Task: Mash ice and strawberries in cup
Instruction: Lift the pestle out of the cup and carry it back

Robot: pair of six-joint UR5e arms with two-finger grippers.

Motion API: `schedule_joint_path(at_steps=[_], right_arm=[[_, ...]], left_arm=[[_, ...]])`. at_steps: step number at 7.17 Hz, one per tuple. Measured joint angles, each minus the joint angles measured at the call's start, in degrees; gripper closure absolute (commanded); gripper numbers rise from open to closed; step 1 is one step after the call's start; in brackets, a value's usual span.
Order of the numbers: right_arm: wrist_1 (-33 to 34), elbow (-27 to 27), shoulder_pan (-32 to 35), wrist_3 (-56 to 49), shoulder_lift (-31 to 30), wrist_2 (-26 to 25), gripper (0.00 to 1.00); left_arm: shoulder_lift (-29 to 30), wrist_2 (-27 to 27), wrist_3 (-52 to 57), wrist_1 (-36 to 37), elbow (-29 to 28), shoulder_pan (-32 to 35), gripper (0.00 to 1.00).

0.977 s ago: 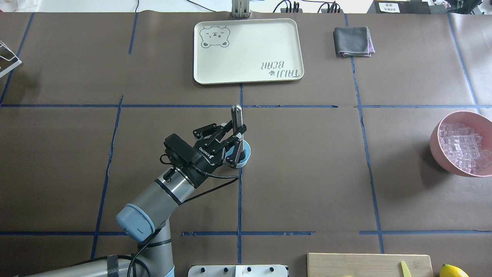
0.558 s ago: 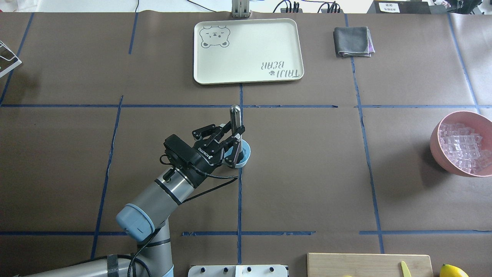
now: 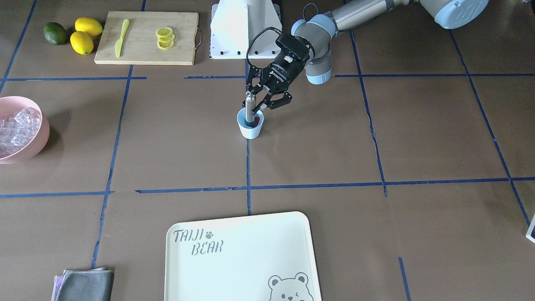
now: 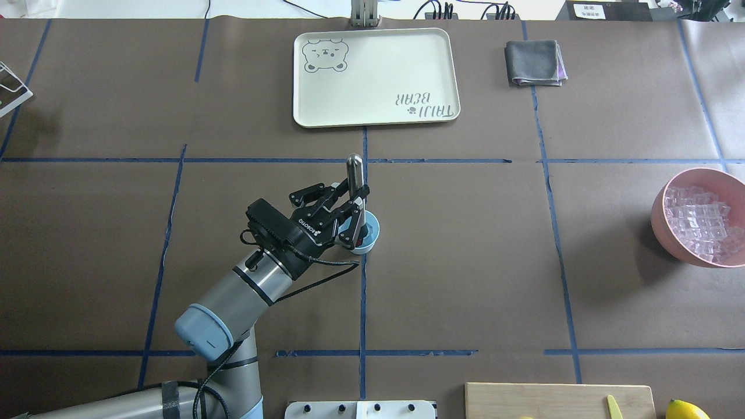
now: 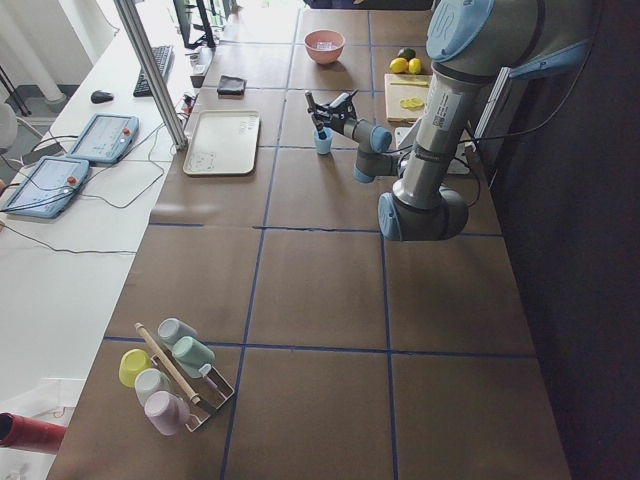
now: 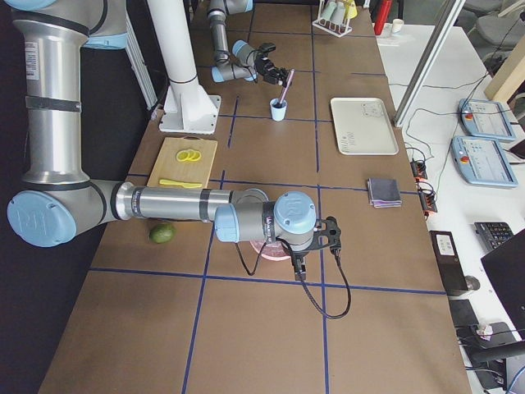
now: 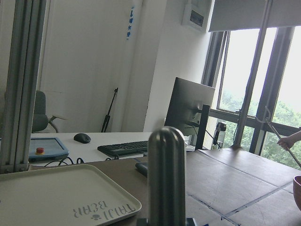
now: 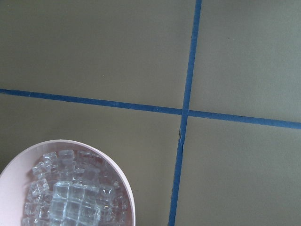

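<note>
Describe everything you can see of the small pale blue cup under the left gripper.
The small pale blue-white tapered cup has no handle and a light blue inside. It stands upright on the brown table cover, over a blue tape line near the table's middle. A silvery metal rod, held by the left gripper, leans into its mouth. A red piece shows inside beside the rod; no ice can be made out.
</note>
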State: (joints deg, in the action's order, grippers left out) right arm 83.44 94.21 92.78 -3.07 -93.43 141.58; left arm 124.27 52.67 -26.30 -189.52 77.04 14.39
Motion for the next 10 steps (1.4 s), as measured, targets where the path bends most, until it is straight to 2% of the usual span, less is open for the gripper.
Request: schedule_joint_path(at_steps=[2, 5, 7, 8, 9, 10], right_arm=[[-0.01, -0.07, 0.02, -0.25, -0.08, -0.01, 0.0], [-0.06, -0.16, 0.03, -0.65, -0.37, -0.13, 0.0], [0.02, -0.16, 0.03, -0.72, -0.5, -0.07, 0.0], [0.07, -0.23, 0.03, -0.76, -0.5, -0.22, 0.0], [0.12, -0.26, 0.03, -0.78, -0.58, -0.41, 0.0], [0.14, -0.17, 0.03, -0.77, -0.77, -0.62, 0.0]], left_arm=[[-0.54, 0.48, -0.07, 0.2, 2.34, 1.71, 1.0], [-2.86, 2.42, -0.83, 5.91, 13.32, 3.26, 1.0], [-5.04, 6.79, -9.59, 10.64, 17.07, 6.68, 1.0], [-6.97, 12.61, -18.3, 14.49, 17.43, 10.86, 1.0], [-9.03, 20.87, -28.08, 18.8, 17.46, 16.4, 1.0], [-10.78, 31.3, -38.34, 22.84, 16.94, 22.77, 1.0]])
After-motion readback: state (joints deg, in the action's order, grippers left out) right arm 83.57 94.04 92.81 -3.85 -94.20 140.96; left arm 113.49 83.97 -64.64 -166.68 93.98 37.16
